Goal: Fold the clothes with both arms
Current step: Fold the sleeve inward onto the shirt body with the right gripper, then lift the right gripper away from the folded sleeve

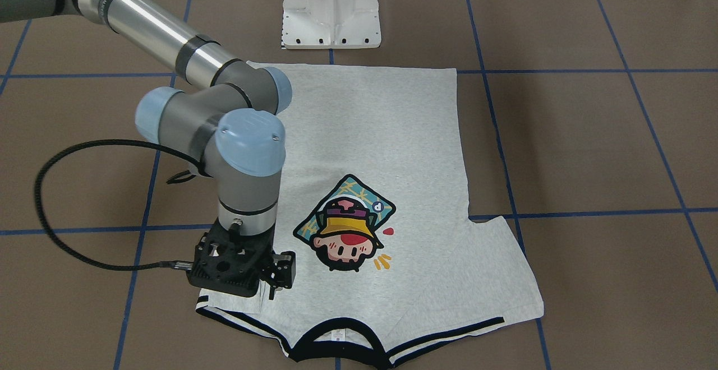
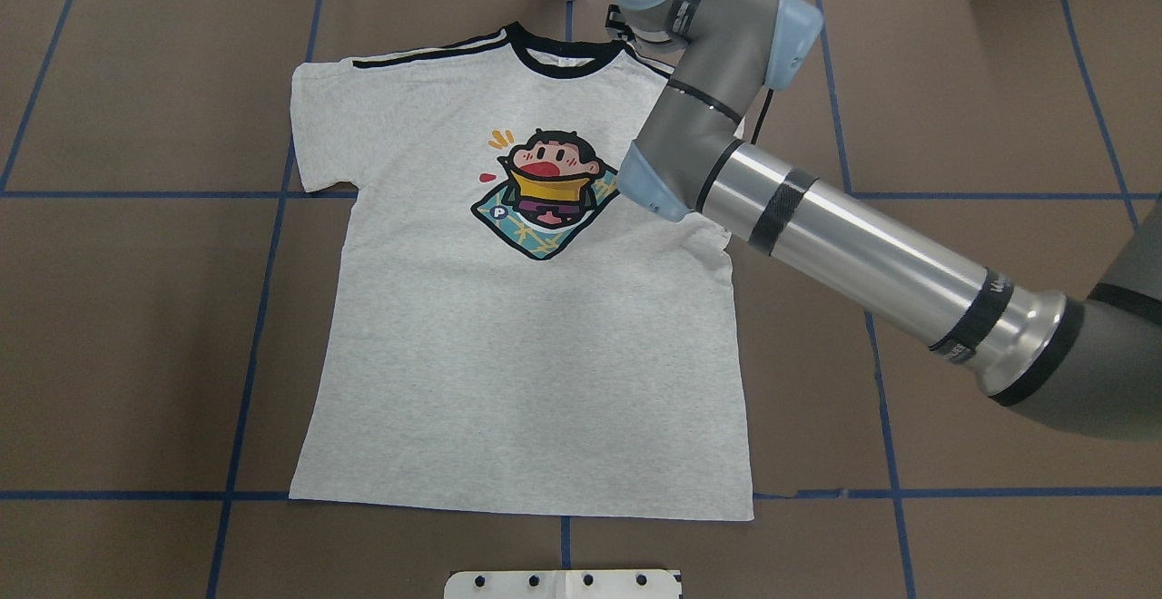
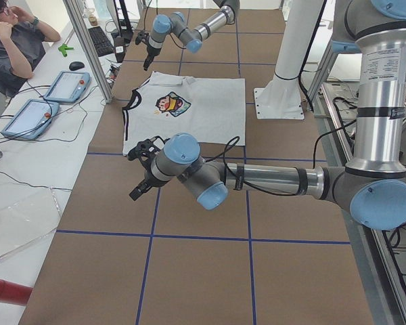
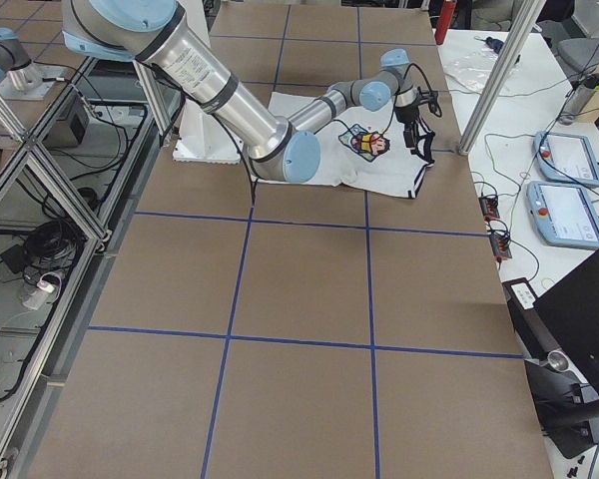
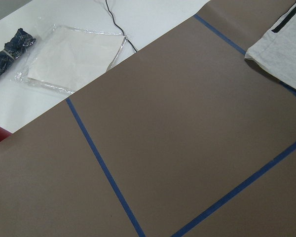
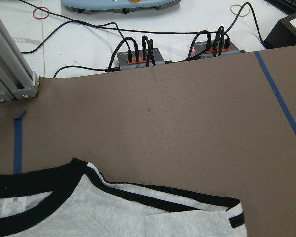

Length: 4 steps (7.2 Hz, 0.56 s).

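While the grey T-shirt lies flat and print-up on the brown table, its black collar points away from the robot and its hem lies near the white pedestal. The right gripper hangs at a tilt over the shoulder stripes on the robot's right side. There the sleeve looks doubled back onto the body of the shirt. Its jaws are clear of the cloth, but I cannot tell how they stand. The left gripper hovers above bare table, well apart from the other sleeve. Its jaw state cannot be told either. On the white surface beyond the table's edge lies a clear plastic bag with something flat and white inside, and just beside it a dark plaid bundle.
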Motion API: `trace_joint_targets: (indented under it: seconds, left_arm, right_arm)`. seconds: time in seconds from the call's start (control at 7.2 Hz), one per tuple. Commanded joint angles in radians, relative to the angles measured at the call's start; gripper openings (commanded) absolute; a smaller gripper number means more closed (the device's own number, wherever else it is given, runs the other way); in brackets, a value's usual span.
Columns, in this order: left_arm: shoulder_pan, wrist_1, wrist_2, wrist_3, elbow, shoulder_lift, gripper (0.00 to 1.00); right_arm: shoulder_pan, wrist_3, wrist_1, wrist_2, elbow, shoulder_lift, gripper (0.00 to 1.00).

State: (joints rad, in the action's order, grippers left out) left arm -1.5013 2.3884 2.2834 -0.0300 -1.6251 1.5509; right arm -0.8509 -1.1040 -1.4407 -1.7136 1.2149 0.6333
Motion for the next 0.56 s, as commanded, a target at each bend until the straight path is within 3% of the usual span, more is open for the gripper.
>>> trace_joint_targets:
  seconds: [0.0, 0.14, 0.28, 0.42]
  left_arm:
    - [0.074, 0.069, -0.01, -0.249, 0.008, 0.026, 1.0]
    - [0.125, 0.078, -0.028, -0.436, 0.01, 0.049, 1.0]
    - [0.178, 0.101, -0.074, -0.603, 0.016, 0.079, 1.0]
    - [0.253, 0.11, -0.144, -0.746, 0.028, 0.112, 0.92]
  right_arm:
    - [-0.19, 0.291, -0.073, -0.298, 0.354, 0.261, 1.0]
    - [-0.279, 0.449, -0.07, -0.416, 0.452, 0.392, 1.0]
    - [-0.34, 0.549, -0.064, -0.479, 0.501, 0.492, 1.0]
    - [-0.376, 0.582, -0.034, -0.53, 0.53, 0.558, 1.0]
